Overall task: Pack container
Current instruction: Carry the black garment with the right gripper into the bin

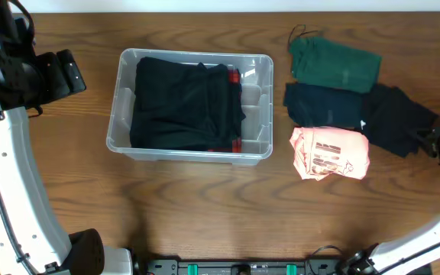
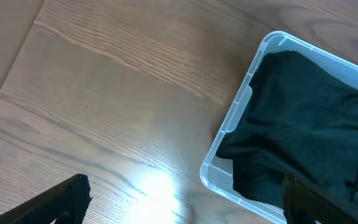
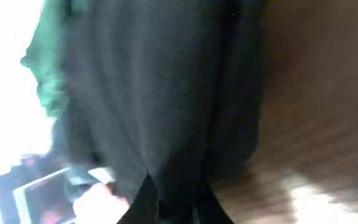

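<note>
The clear plastic container (image 1: 260, 114) sits left of centre with a folded black garment (image 1: 182, 103) inside it. It also shows in the left wrist view (image 2: 227, 127), with that garment (image 2: 309, 124). My left gripper (image 1: 71, 70) is open and empty over bare table left of the container, its fingers wide apart in the left wrist view (image 2: 185, 190). My right gripper (image 1: 434, 142) is at the far right, pinched shut on the edge of a loose black garment (image 1: 396, 114). In the right wrist view the cloth (image 3: 160, 93) fills the frame above the closed fingers (image 3: 176, 202).
Right of the container lie a folded green garment (image 1: 334, 63), a dark navy one (image 1: 323, 105) and a pink printed one (image 1: 331, 153). The black garment lies just right of them. Pink and green also show blurred at the right wrist view's left edge.
</note>
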`<action>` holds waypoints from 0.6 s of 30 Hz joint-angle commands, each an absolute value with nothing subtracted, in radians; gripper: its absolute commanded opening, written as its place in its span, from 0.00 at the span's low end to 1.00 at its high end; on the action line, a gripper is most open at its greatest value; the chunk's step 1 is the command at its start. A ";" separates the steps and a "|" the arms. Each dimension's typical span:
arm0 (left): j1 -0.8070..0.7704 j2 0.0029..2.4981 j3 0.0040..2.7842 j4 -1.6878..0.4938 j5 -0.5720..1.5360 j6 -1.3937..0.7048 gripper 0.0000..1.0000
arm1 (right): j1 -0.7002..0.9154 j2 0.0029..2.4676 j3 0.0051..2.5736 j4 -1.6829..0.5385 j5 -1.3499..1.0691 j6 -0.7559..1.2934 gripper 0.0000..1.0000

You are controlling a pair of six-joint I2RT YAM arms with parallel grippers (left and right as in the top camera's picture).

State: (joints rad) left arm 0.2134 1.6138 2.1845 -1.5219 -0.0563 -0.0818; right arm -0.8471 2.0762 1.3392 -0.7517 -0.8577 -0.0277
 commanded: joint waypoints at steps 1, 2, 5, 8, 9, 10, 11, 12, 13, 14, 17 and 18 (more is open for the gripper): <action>0.218 1.606 2.177 -1.526 -0.065 -0.087 0.98 | -0.807 1.893 1.341 -0.764 -1.122 -0.015 0.01; 0.218 1.606 2.177 -1.526 -0.065 -0.087 0.98 | -0.791 1.843 1.341 -0.764 -1.161 -0.015 0.01; 0.218 1.606 2.177 -1.526 -0.065 -0.087 0.98 | -0.726 1.718 1.341 -0.763 -1.190 -0.001 0.01; 0.218 1.606 2.177 -1.526 -0.065 -0.087 0.98 | -0.623 1.609 1.341 -0.742 -1.190 0.026 0.01; 0.218 1.606 2.177 -1.526 -0.065 -0.087 0.98 | -0.587 1.583 1.341 -0.730 -1.190 0.039 0.01; 0.218 1.606 2.177 -1.526 -0.065 -0.087 0.98 | -0.543 1.559 1.341 -0.712 -1.190 0.058 0.01; 0.218 1.606 2.177 -1.526 -0.065 -0.087 0.98 | -0.484 1.535 1.341 -0.683 -1.190 0.087 0.01; 0.218 1.606 2.177 -1.526 -0.065 -0.087 0.98 | -0.434 1.522 1.341 -0.654 -1.190 0.117 0.01; 0.218 1.606 2.177 -1.526 -0.065 -0.087 0.98 | -0.382 1.513 1.341 -0.621 -1.190 0.147 0.01; 0.218 1.606 2.177 -1.526 -0.065 -0.087 0.98 | -0.318 1.509 1.341 -0.577 -1.190 0.184 0.01; 0.218 1.606 2.177 -1.526 -0.065 -0.087 0.98 | -0.136 1.518 1.341 -0.421 -1.181 0.302 0.01; 0.218 1.606 2.177 -1.526 -0.065 -0.087 0.98 | -0.078 1.525 1.341 -0.359 -1.174 0.335 0.01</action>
